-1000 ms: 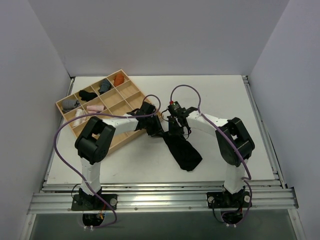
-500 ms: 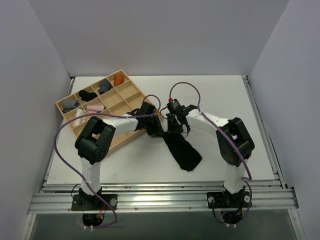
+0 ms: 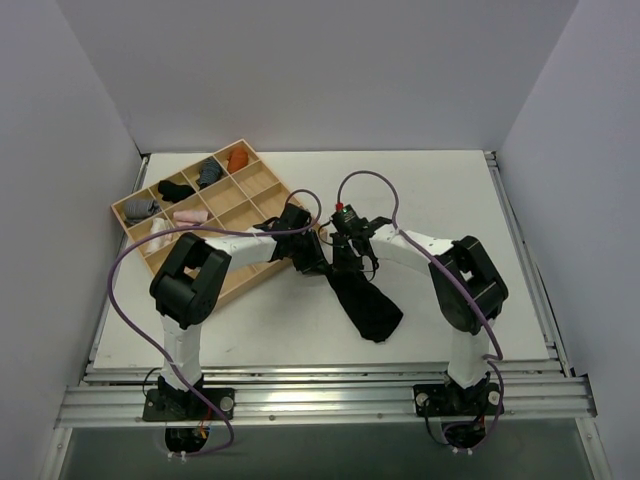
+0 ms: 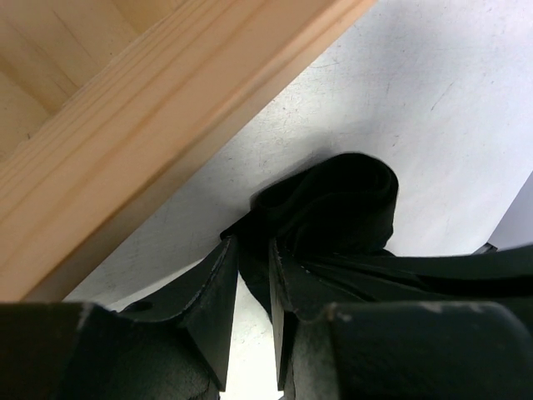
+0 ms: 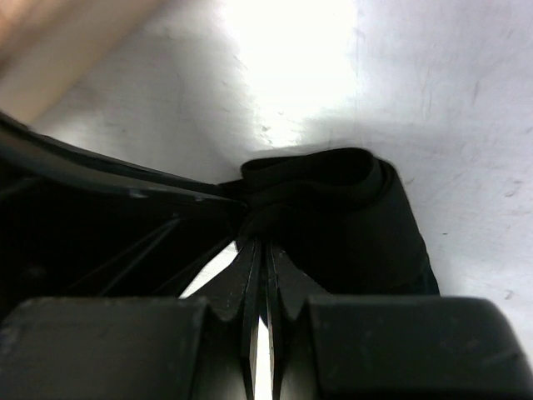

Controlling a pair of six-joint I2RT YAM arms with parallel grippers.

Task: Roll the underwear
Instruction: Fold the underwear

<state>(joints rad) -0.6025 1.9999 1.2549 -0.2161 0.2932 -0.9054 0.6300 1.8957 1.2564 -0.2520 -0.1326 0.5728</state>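
Got both arms folded in toward the middle, elbows out wide above their bases, forearms stretched forward and inward. Seeing the left gripper [image 3: 310,260] and the right gripper [image 3: 347,266] nosed down and parked close to each other. On the left wrist cam, fingers [image 4: 212,292] standing just a narrow gap apart, clamped on a fold of the underwear [image 4: 341,204]. On the right wrist cam, fingers [image 5: 287,279] pressed pretty much flat together, pinching the edge of that same cloth.
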